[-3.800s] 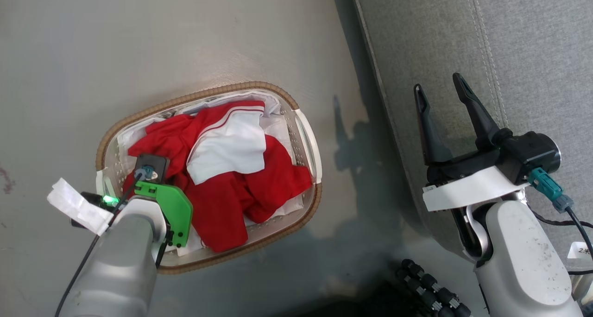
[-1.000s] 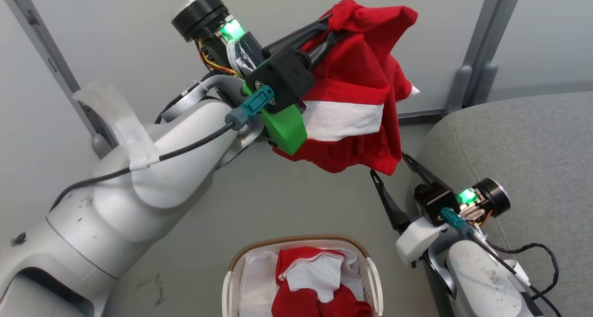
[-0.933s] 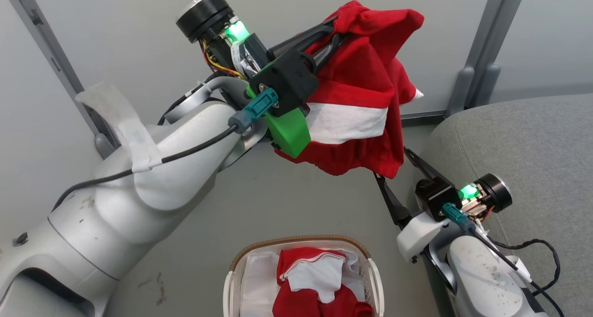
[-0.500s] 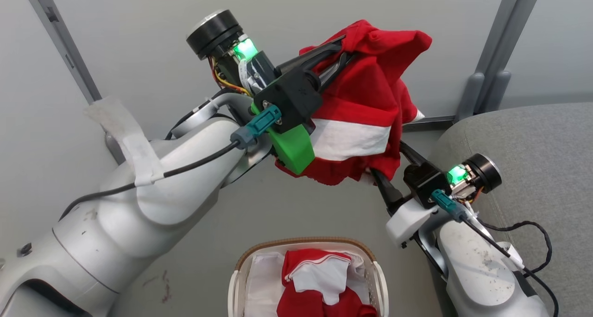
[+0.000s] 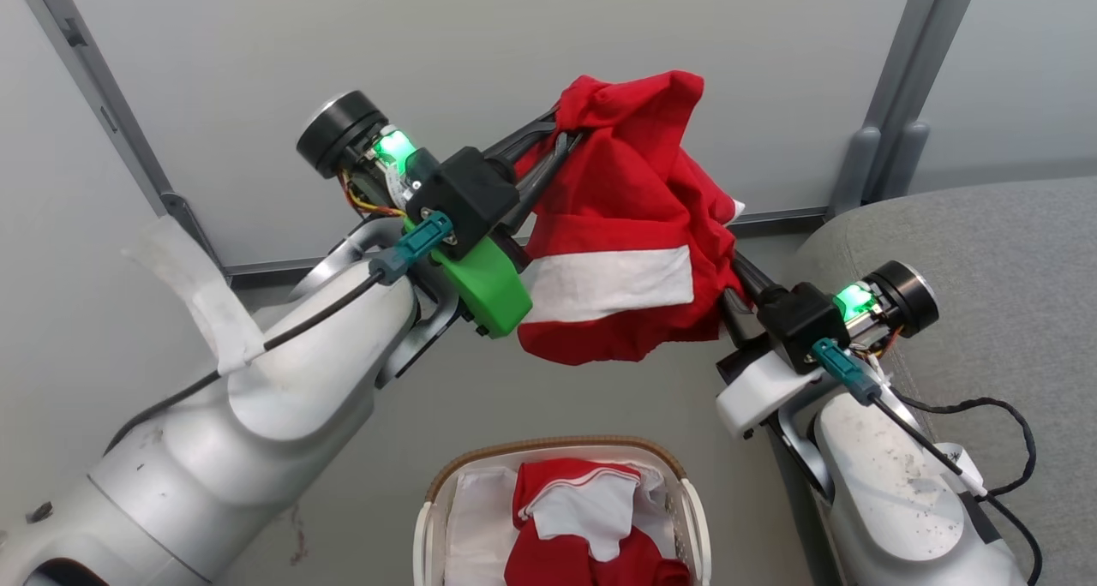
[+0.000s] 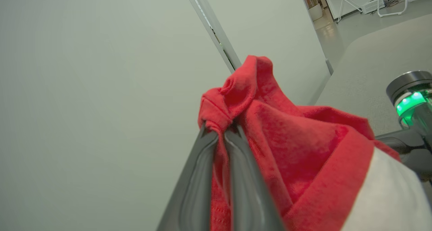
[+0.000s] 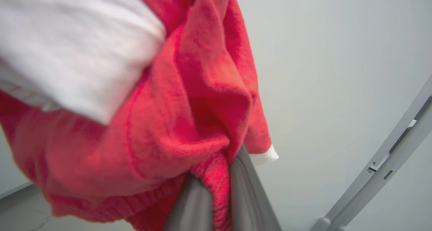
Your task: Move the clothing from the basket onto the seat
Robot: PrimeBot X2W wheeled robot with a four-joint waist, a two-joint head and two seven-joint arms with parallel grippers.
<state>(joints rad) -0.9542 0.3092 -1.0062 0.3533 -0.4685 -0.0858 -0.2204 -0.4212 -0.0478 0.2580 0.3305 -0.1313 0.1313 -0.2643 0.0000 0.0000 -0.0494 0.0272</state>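
A red garment (image 5: 630,226) with a white panel hangs in the air above the floor. My left gripper (image 5: 559,134) is shut on its bunched top, and red fabric is pinched between the two fingers (image 6: 202,177) in the left wrist view. My right gripper (image 5: 739,278) comes up from the lower right and is shut on the garment's right edge, with a red fold (image 7: 212,177) squeezed between its fingers (image 7: 244,187). More red and white clothing (image 5: 583,517) lies in the basket (image 5: 557,443) at the bottom. The grey seat (image 5: 986,252) is on the right.
A pale wall panel (image 5: 471,46) with grey metal posts (image 5: 900,98) stands behind the arms. The grey floor (image 5: 514,397) lies between the basket and the wall. A black cable (image 5: 986,410) loops beside my right forearm, over the seat's edge.
The garment left the basket in my left gripper and has since drifted left and lower. My right gripper rose to its right edge and shut on it. The camera has shifted.
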